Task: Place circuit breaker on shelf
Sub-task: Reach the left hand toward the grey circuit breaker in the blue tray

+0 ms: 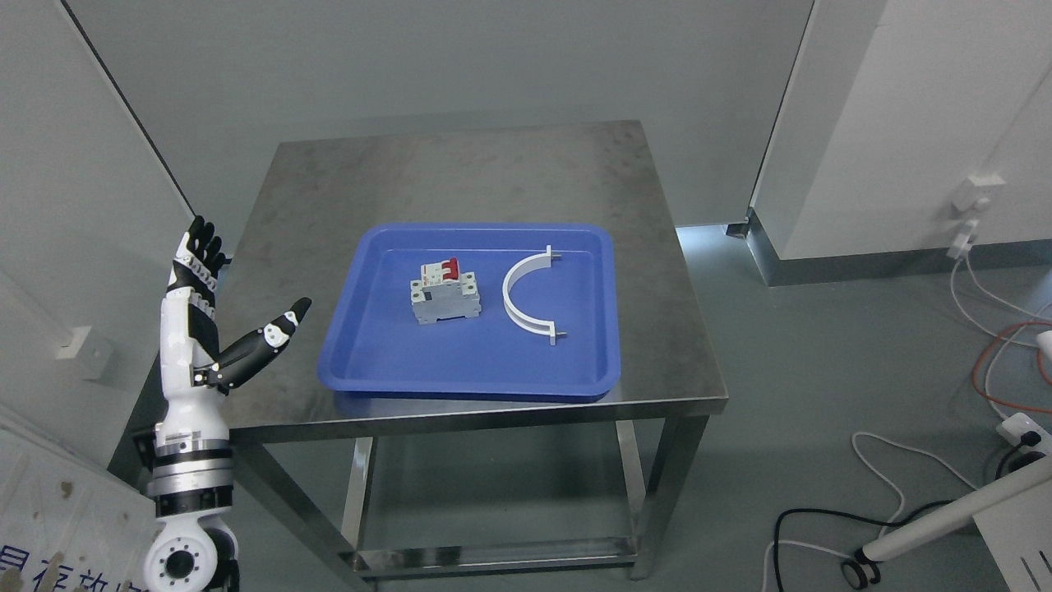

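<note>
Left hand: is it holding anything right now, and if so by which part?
Nothing is held. The left hand is raised beside the table with its fingers spread. The circuit breaker sits untouched in the blue tray.

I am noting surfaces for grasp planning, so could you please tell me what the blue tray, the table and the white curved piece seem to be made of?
The blue rectangular tray looks like moulded plastic, with a smooth, slightly glossy rolled rim. The grey metal table appears to be brushed stainless steel, showing dull smudged reflections. The white semicircular bracket is probably rigid plastic, matte and uniformly white.
</note>
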Tool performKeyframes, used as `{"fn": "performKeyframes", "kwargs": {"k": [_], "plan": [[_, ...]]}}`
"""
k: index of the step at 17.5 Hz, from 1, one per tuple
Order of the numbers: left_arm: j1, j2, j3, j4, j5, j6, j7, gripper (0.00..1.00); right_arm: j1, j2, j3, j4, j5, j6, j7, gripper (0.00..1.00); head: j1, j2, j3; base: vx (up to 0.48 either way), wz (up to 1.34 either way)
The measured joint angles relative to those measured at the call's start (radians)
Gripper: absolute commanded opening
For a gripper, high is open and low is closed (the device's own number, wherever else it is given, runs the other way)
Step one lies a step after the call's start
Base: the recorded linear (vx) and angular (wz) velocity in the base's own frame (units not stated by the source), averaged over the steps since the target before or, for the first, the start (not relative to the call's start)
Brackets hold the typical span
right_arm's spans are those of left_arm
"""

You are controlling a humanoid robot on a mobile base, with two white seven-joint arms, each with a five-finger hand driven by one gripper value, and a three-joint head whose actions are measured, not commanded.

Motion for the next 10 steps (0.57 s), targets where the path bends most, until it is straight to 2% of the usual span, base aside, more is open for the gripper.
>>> {"fn": "performKeyframes", "kwargs": {"k": [1,5,10], "plan": [[-0.002,0.000,-0.006,-0.003,0.000,-0.001,-0.024,1.00,0.000,0.000,0.000,0.000,0.000,0.000,0.000,1.00,0.0000,0.000,0.000,-0.010,0.03],[-0.070,0.011,-0.036,-0.011,-0.002,0.166,-0.228,1.00,0.000,0.000,0.000,0.000,0.000,0.000,0.000,1.00,0.0000,0.000,0.000,0.000,-0.01],[-0.195,0.102,-0.078,0.006,-0.012,0.322,-0.362,0.98,0.000,0.000,0.000,0.000,0.000,0.000,0.000,1.00,0.0000,0.000,0.000,0.000,0.00]]}}
